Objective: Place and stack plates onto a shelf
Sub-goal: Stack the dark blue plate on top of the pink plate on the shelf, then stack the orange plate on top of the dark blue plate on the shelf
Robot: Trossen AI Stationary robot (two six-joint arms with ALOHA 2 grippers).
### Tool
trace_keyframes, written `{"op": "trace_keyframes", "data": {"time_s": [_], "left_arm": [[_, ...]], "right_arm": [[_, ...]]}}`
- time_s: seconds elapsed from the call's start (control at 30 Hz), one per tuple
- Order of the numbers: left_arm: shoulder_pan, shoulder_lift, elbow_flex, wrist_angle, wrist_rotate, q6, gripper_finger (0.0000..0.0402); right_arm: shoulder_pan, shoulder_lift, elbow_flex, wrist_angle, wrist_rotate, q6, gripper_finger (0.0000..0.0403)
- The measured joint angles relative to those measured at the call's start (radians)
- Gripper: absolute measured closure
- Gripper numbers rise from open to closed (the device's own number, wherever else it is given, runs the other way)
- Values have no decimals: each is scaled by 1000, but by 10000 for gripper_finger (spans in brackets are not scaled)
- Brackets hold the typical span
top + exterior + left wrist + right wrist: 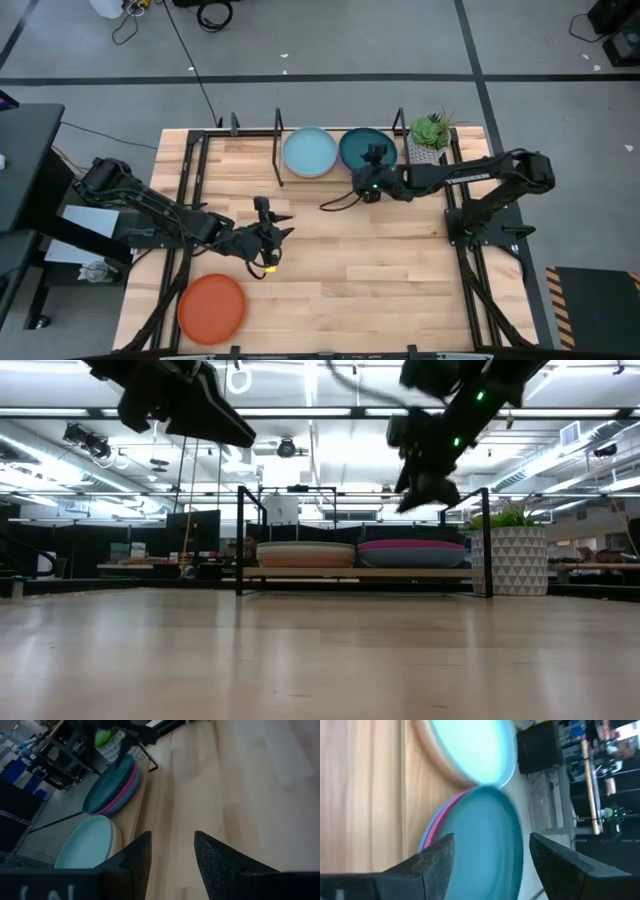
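Note:
On the black rod shelf (279,150) at the table's far edge stand two plate stacks. One has the light teal plate (309,152) (87,845) on top. The other has the dark teal plate (358,143) (482,840) over magenta and blue ones (410,550). An orange plate (212,307) lies flat near the table's near left corner. My right gripper (374,156) (490,865) hovers open above the dark teal plate's near rim. My left gripper (272,224) (172,852) is open in the air over mid-table, left of centre.
A green plant in a white patterned pot (430,138) (517,560) stands at the shelf's right end. Thin upright shelf posts (240,540) rise beside the stacks. Bare wood table (380,270) stretches between the shelf and the near edge.

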Motion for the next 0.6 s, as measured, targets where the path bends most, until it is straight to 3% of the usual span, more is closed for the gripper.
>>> {"op": "trace_keyframes", "data": {"time_s": [0.17,0.33,0.47,0.6], "left_arm": [[-20,0,0,0,1,-24,246],[-19,0,0,-20,19,-84,246],[-19,-2,0,-56,212,-200,246],[-6,-2,0,-127,470,-491,246]], "right_arm": [[35,-82,0,-11,-58,102,143],[68,-112,0,-63,-299,264,151],[105,-80,0,-79,-530,321,155],[163,-38,0,-79,-544,345,156]]}}
